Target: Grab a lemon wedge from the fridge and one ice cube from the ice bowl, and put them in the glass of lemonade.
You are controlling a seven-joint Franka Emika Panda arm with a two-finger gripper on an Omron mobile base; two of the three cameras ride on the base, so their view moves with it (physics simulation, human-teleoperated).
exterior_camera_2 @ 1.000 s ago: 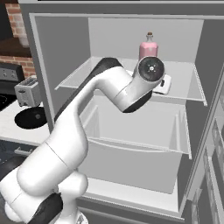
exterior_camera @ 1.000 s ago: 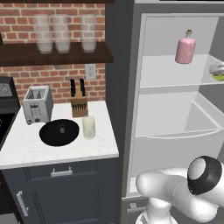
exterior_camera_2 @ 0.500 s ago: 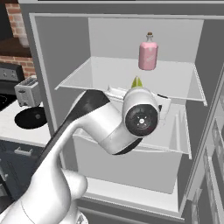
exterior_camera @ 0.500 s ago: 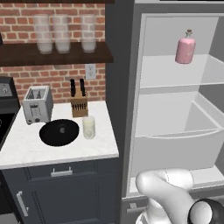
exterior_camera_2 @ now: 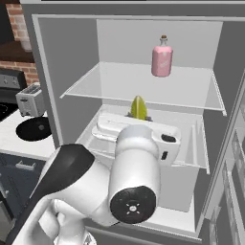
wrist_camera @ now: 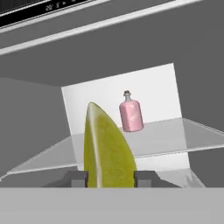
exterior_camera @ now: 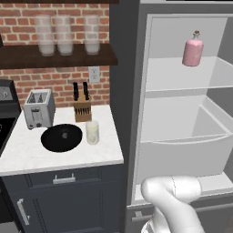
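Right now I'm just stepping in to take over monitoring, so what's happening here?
The robot arm is at the open fridge, and its gripper is shut on the lemon wedge, which stands upright between the fingertips. A pink bottle sits on the fridge shelf. On the counter to the left, the glass of lemonade stands beside the black ice bowl; the wedge has not gone into the glass yet.

arm drawn back, lemon wedge (exterior_camera_2: 139, 107) carried out off upper shelf
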